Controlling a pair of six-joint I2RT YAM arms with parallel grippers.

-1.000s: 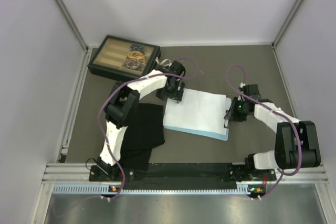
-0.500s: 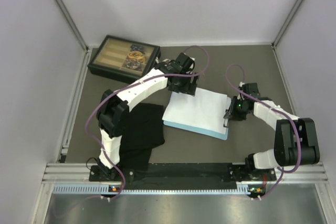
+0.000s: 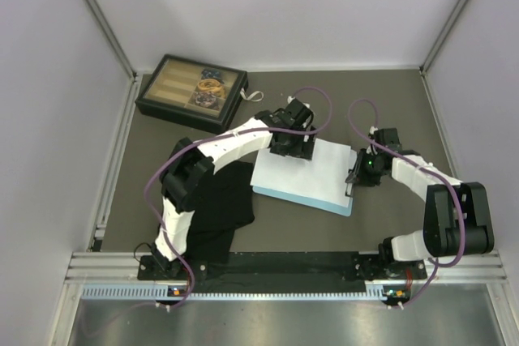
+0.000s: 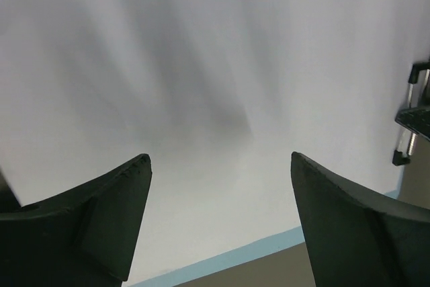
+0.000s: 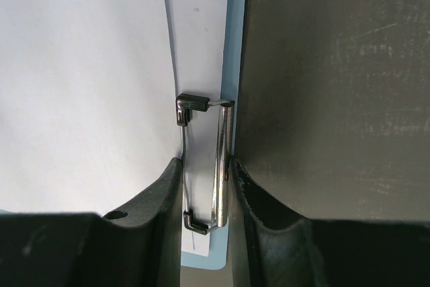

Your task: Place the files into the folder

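folder mostly hidden under files, only blue edge strip shows. 1 or 2 sheets: cannot tell. clip lower end hidden between right gripper fingers. box contents too small.

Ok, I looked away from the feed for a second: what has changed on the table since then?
The left tool slid rightward along the far edge of the files, open over them. The right tool stayed closed on the clip of the folder; files and folder have not moved.
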